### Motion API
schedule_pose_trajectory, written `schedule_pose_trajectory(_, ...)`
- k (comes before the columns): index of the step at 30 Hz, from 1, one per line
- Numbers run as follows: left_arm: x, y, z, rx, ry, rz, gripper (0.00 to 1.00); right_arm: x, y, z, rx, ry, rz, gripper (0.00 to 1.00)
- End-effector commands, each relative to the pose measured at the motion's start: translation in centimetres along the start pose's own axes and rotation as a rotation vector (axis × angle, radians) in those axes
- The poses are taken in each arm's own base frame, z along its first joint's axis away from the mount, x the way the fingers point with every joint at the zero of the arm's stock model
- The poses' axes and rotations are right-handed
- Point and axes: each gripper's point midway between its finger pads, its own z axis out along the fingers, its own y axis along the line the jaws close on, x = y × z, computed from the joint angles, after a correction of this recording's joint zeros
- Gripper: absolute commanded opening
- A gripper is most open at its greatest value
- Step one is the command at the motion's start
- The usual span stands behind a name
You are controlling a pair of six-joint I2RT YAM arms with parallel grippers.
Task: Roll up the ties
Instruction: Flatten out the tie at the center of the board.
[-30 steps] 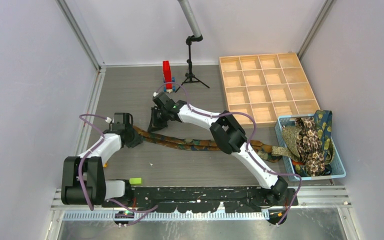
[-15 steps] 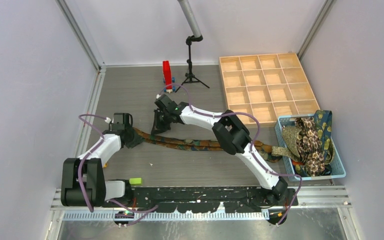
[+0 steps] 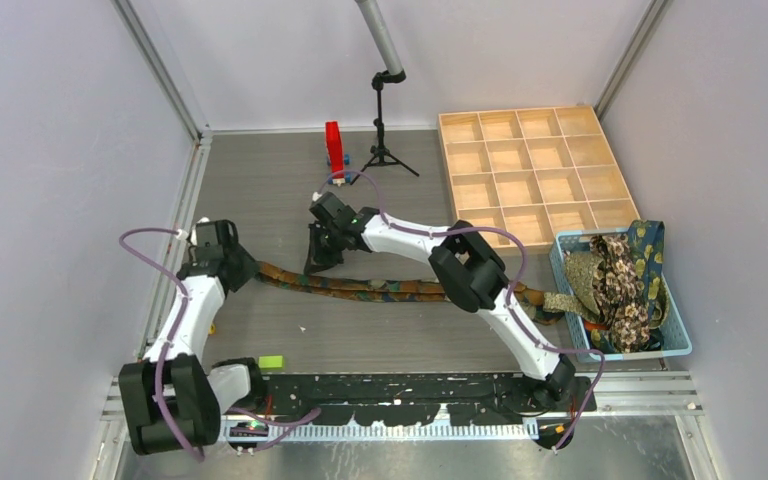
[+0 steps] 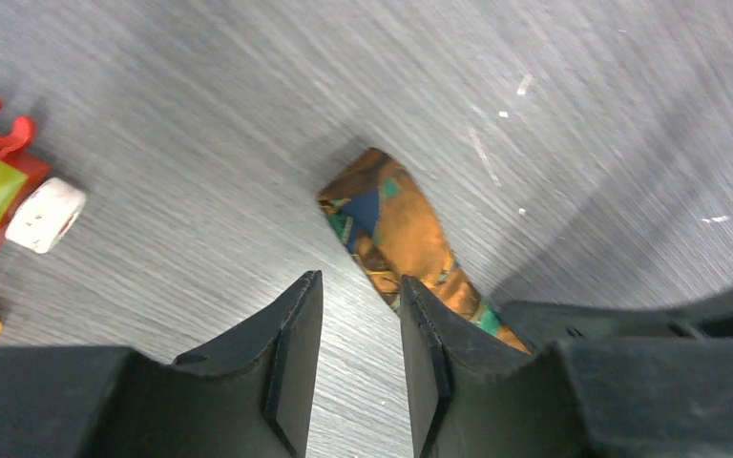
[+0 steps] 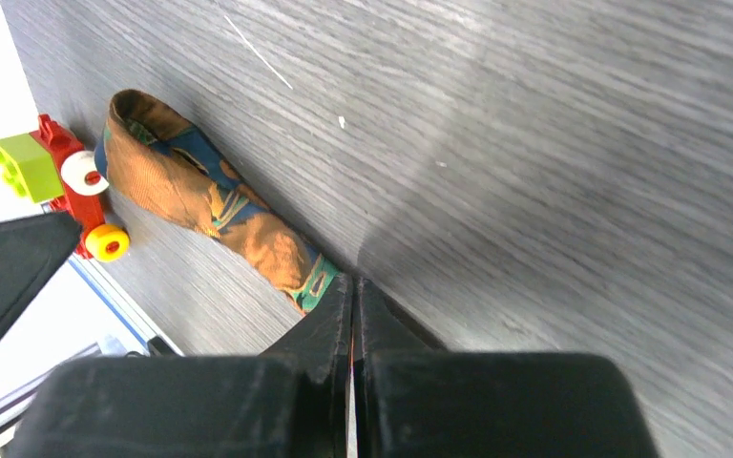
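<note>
The left gripper [image 4: 360, 281] is seen with its fingers [image 4: 291, 353] apart, with a plain gap between them and nothing in it. The blunt end of the tie [image 4: 401, 224] is laid flat on the counter [image 4: 582, 105] just ahead of the fingertips, offset toward the right-hand finger as seen in the wrist view. From there the fabric is run back beneath that finger. Whether finger and fabric touch cannot be told. A toy car [image 4: 48, 215] (red body, lime block on top, white wheel) is seen off to the left of this gripper, apart from the tie.

The right gripper [image 5: 353, 281] is pressed together, and no gap is visible between its fingers. The tie is seen stretching away ahead of the tips to its rounded end, and the band is lost from view right at the tips. Whether fabric is nipped between them or only lies under them cannot be told.

From overhead, the tie is stretched out as one long patterned band on the counter. It runs from the left gripper, past the right gripper's tips and under the right arm. Both grippers are set low near the same end of the band, the right one further along it. Other ties [image 3: 620, 280] are heaped in a light blue basket [image 3: 675, 348], well apart to the right of both grippers. A wooden tray [image 3: 530, 170] is placed beyond the basket. A tripod [image 3: 382, 150] is stood beyond the right gripper. A green block [image 3: 271, 361] is seen behind the left gripper, near the arm bases.
</note>
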Motion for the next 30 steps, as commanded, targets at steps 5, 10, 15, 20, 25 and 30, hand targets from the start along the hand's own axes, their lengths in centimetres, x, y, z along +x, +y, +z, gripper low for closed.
schedule_pose_trajectory(5,-0.5,0.5,2.0,0.060,0.095,-0.070,0.44,-0.9,3.0,-4.8,-0.036,-0.079,-0.077,0.02)
schedule_pose_trajectory(10,-0.6,-0.2,2.9,0.110,0.104,-0.113,0.52,-0.1,3.0,-5.6,-0.031,-0.075,-0.094,0.02)
schedule_pose_trajectory(15,-1.2,-0.6,3.0,0.150,0.067,-0.176,0.57,0.5,2.8,-6.0,-0.020,-0.070,-0.108,0.02)
schedule_pose_trajectory(20,-1.5,0.2,3.6,0.114,0.049,-0.206,0.58,1.1,2.3,-5.9,-0.004,-0.058,-0.109,0.02)
schedule_pose_trajectory(25,-1.5,0.7,4.9,0.110,0.073,-0.243,0.56,1.6,1.7,-6.2,0.013,-0.044,-0.118,0.02)
schedule_pose_trajectory(30,-1.0,0.5,5.9,0.129,0.099,-0.270,0.48,1.6,1.3,-6.7,0.034,-0.045,-0.138,0.02)
